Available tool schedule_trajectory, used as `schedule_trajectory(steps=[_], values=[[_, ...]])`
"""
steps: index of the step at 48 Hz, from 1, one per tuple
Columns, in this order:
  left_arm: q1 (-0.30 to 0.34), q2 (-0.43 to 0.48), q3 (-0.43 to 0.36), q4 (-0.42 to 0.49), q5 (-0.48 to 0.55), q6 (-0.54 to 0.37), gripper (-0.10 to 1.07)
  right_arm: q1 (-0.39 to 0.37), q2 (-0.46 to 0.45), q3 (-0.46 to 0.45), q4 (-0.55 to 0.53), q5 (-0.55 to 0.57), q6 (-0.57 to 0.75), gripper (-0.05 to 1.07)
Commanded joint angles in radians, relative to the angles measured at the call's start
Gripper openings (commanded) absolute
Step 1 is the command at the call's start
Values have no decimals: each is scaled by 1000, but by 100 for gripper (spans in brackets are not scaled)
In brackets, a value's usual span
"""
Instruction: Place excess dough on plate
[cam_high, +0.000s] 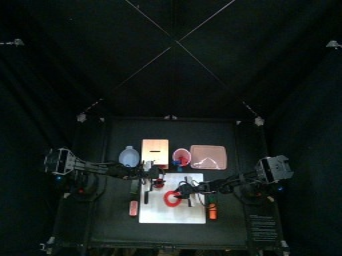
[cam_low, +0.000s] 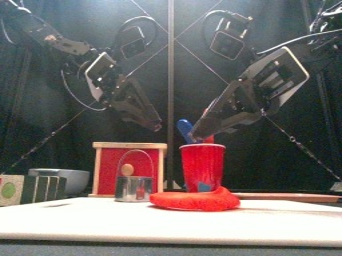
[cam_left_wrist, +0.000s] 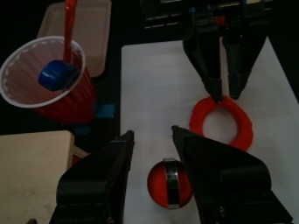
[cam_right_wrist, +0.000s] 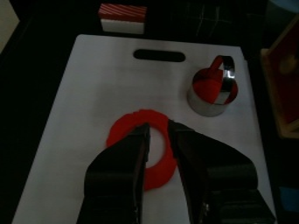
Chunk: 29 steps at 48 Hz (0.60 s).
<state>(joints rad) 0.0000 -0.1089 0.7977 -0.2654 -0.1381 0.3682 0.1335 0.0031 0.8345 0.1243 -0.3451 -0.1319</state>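
The black tabletop (cam_high: 241, 135) carries a white board (cam_high: 191, 213) as the work surface, with the plate (cam_high: 209, 156) waiting empty beyond it, well apart from the dough. The excess dough (cam_right_wrist: 131, 127) lies flat on the board as a ring. The right hand (cam_right_wrist: 162, 129) hovers above it, jaws parted and nothing gripped — probably lined up to pinch it. The left hand (cam_left_wrist: 151, 133), also open, hovers over the round cutter (cam_left_wrist: 170, 182) beside the ring, holding nothing.
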Motion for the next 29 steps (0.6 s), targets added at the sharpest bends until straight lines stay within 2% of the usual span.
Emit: schedule_trajectory(steps=[1, 16, 29], values=[[-12, -26, 6, 2, -43, 2, 79, -6, -63, 0, 0, -12, -2, 66], [-63, -48, 58, 2, -167, 2, 79, -26, -115, 29, -5, -29, -3, 66], [-104, -46, 127, 31, -362, 6, 78, -83, -196, 77, -75, -31, 0, 66]])
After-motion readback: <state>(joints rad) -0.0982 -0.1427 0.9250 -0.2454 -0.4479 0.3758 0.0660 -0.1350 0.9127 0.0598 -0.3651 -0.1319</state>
